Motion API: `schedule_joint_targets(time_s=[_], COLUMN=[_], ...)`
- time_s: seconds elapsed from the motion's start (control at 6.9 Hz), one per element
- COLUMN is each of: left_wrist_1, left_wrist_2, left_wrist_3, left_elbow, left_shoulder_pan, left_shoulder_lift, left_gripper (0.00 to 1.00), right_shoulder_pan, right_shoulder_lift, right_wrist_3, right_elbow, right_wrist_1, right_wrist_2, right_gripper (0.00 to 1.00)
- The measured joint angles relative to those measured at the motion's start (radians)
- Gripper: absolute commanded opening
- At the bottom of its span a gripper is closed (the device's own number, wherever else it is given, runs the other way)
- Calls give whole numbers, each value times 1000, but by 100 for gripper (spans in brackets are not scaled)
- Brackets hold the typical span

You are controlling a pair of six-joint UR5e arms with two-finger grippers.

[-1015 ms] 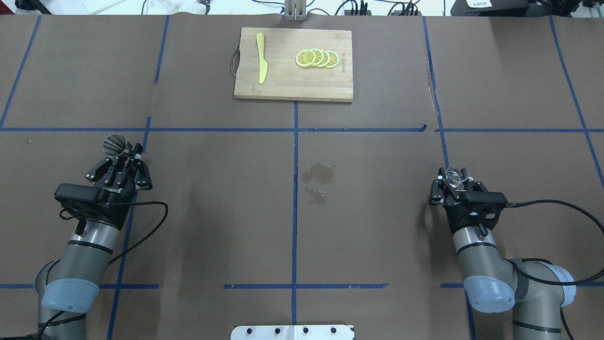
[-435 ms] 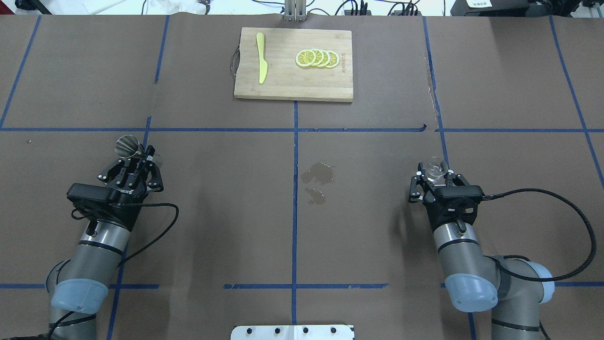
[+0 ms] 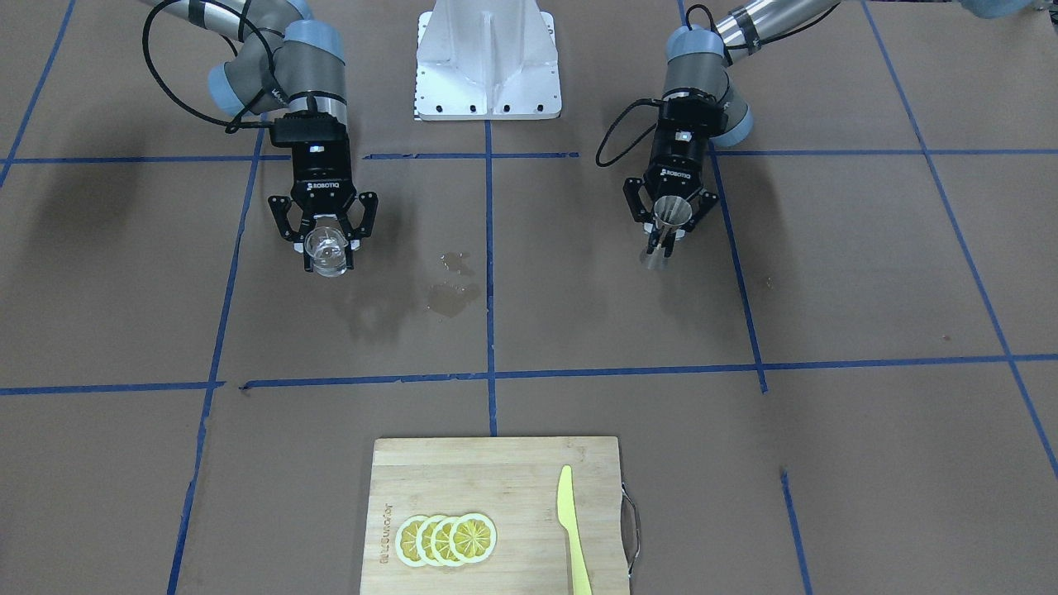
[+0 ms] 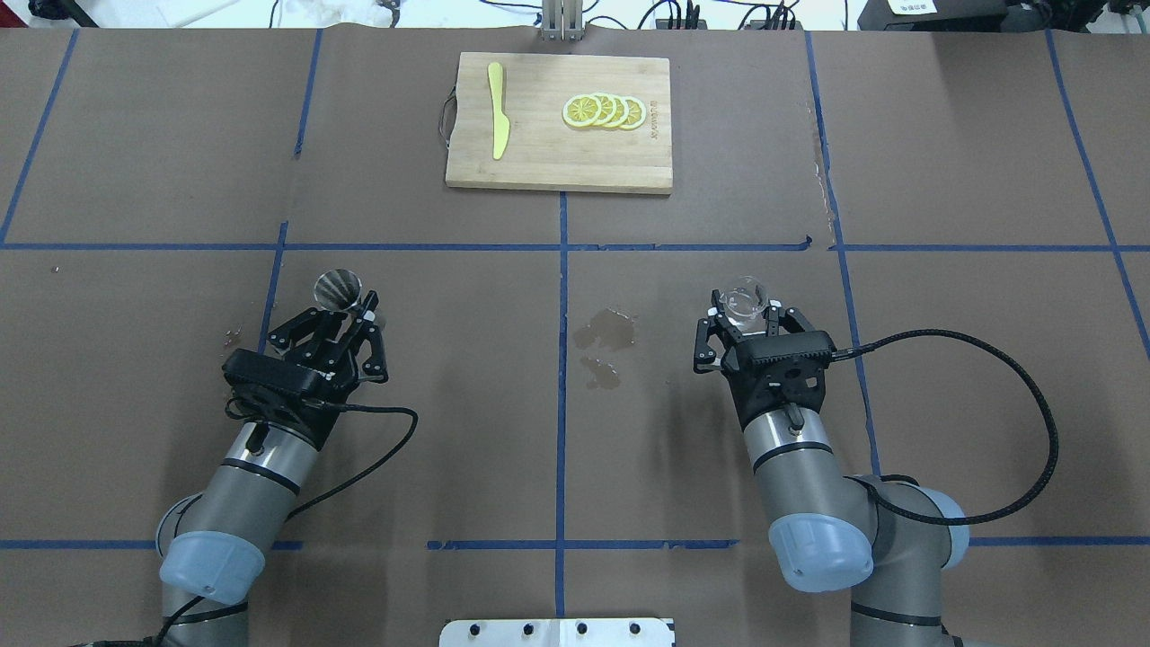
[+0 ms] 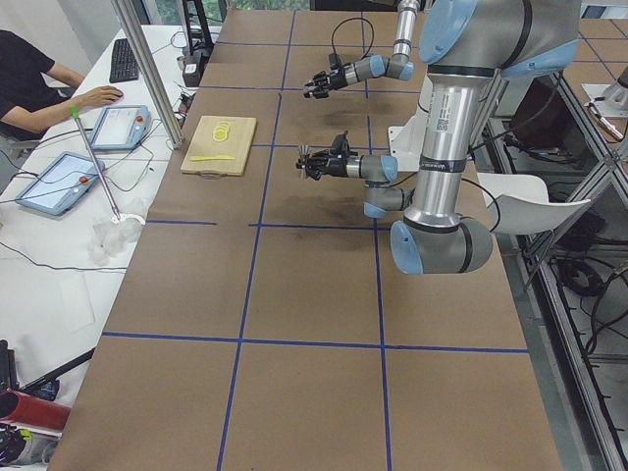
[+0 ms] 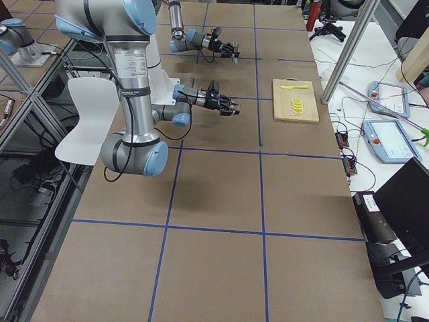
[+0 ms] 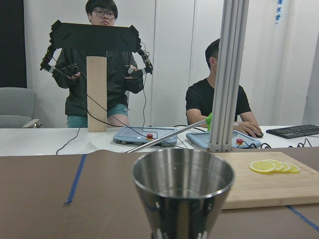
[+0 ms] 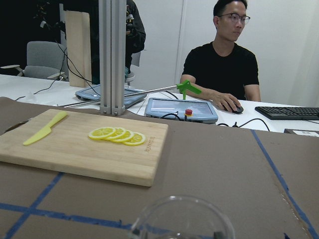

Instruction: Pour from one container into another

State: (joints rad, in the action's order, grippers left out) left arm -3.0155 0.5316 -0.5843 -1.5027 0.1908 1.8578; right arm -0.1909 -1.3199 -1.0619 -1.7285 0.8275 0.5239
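Note:
The clear glass cup (image 4: 744, 298) is held upright above the table, right of the centre line, with my right gripper (image 4: 744, 314) shut on it. Its rim (image 8: 182, 219) fills the bottom of the right wrist view. The steel hourglass jigger (image 4: 337, 289) is held left of centre, mouth up, and my left gripper (image 4: 347, 311) is shut on its waist. In the left wrist view the jigger's upper cone (image 7: 182, 189) looms close. In the front-facing view the cup (image 3: 328, 248) is on the view's left and the jigger (image 3: 669, 225) on its right. The two containers are far apart.
A wet spill (image 4: 606, 331) marks the brown paper near the centre line between the arms. At the far side lies a wooden cutting board (image 4: 557, 166) with a yellow knife (image 4: 497, 108) and lemon slices (image 4: 604, 110). Operators sit beyond the table's far edge.
Both arms have swung inward toward the table's centre line, carrying the jigger and the glass cup with them. Both grips are unchanged.

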Motion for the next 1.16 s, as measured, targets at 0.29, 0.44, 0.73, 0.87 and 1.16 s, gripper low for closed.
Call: schedule_joint_targets(time_s=[0.29,0.44,0.73,0.87,1.16], left_wrist_1=[-4,-6,-10,-14,-36], left_wrist_2=[83,129,254,311,378], left_wrist_3=[52,58,62,65,87], left_elbow=[36,45,50,50,70], left_shoulder_pan=[5,7,13,17,19], left_shoulder_lift=[39,61,124,157,189], left_gripper=[0,0,0,0,0], right_shoulder_pan=[2,2,6,10,19], right_shoulder_lift=[53,65,98,133,161], right_wrist_3=[88,131,190,203,254], right_elbow=[-43,-72,-116,-127,-167], right_wrist_1=[3,3,38,86,151], right_wrist_2=[19,36,79,89,112], right_gripper=[0,0,0,0,0])
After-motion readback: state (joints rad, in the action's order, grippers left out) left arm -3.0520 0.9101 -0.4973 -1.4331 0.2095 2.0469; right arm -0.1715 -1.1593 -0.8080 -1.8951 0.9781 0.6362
